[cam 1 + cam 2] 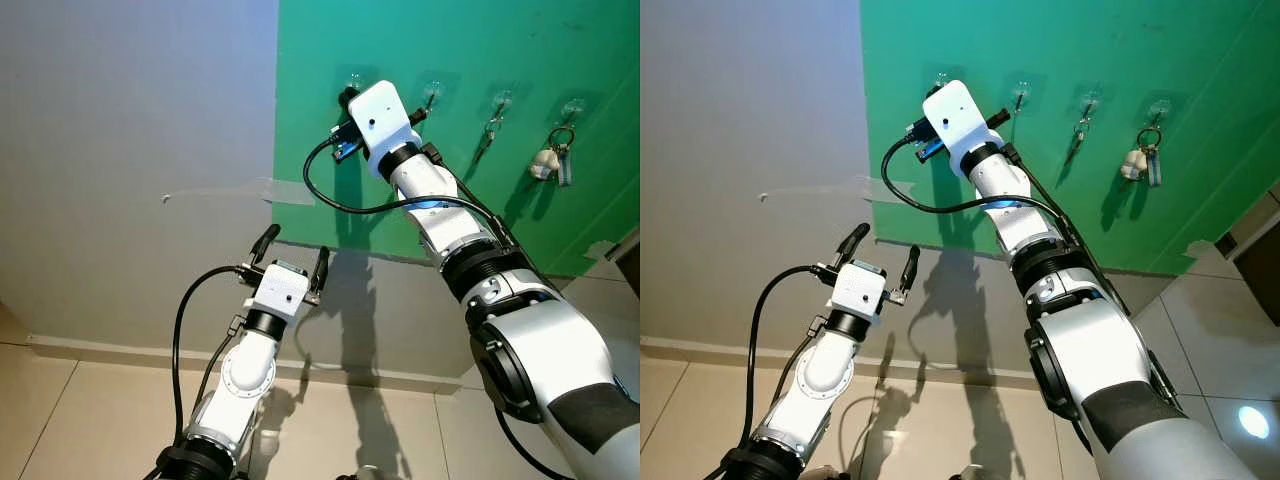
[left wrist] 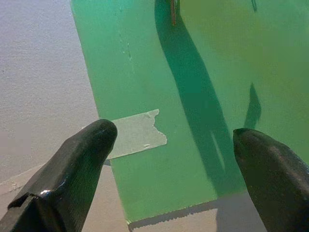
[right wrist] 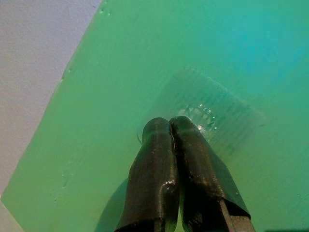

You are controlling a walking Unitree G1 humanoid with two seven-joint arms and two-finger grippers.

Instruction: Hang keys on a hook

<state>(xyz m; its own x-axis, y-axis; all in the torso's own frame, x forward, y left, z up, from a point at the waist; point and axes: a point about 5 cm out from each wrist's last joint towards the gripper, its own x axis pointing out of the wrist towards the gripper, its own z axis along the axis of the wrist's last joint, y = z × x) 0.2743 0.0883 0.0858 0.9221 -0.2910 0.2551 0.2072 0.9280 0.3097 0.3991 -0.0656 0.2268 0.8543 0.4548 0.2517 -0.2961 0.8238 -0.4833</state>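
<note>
Fingertips pressed together, the right gripper (image 3: 170, 126) reaches up against the green panel (image 1: 470, 60), its tips right at a clear stick-on hook (image 3: 200, 117). That hook is the leftmost of four in a row along the panel. I can make out a thin key hanging below the black fingers; pinched flat against each other, they grip it.

One bunch of keys (image 1: 553, 157) already dangles from the far-right hook (image 1: 572, 108), well apart from the raised gripper, its long axis straight down the wall. Another small thing (image 1: 493, 128) hangs from the third hook; too small to name.

The hook at the right gripper lies dead ahead of the tips, just beyond and touching or nearly so. Its prong is hard to read through the clear plastic, so I cannot say which way it points.

The left gripper (image 1: 292, 256) sits lower, fingers spread wide and empty, aimed at the panel's taped lower corner (image 2: 137, 133). The right arm is plainly nearer the hooks.
</note>
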